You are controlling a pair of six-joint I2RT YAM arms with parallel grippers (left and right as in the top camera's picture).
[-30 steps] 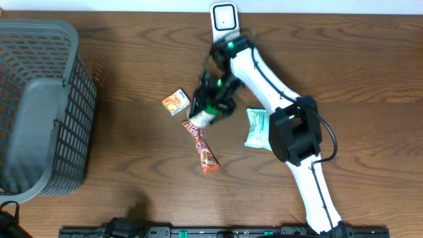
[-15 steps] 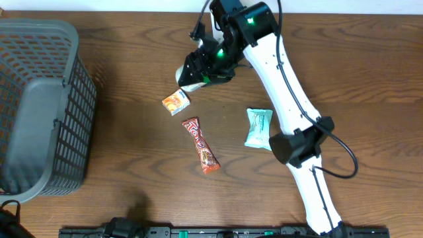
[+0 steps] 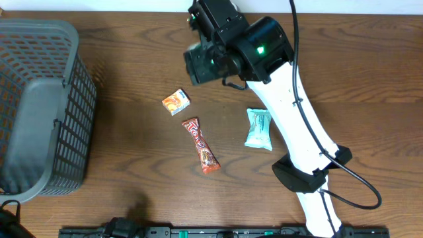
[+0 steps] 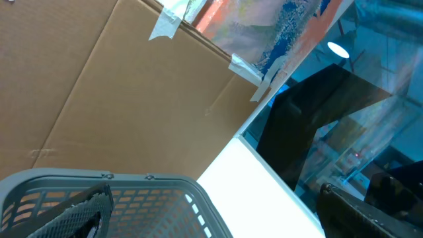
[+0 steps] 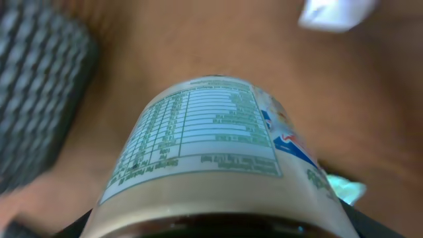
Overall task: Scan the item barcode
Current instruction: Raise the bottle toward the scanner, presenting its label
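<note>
Counts. Table (image 3: 132, 185): 1, dark wood. Grey mesh basket (image 3: 82, 112): 1. Loose wrapped snacks lying on the table: 3, one of each kind. These are small orange packet (image 3: 176, 102): 1; red bar (image 3: 200, 145): 1; pale teal packet (image 3: 258, 128): 1. Bottle (image 5: 211, 142) with a printed nutrition panel: 1 (seen only by the right wrist camera). White robot arm (image 3: 291, 112) in the overhead view: 1.
</note>
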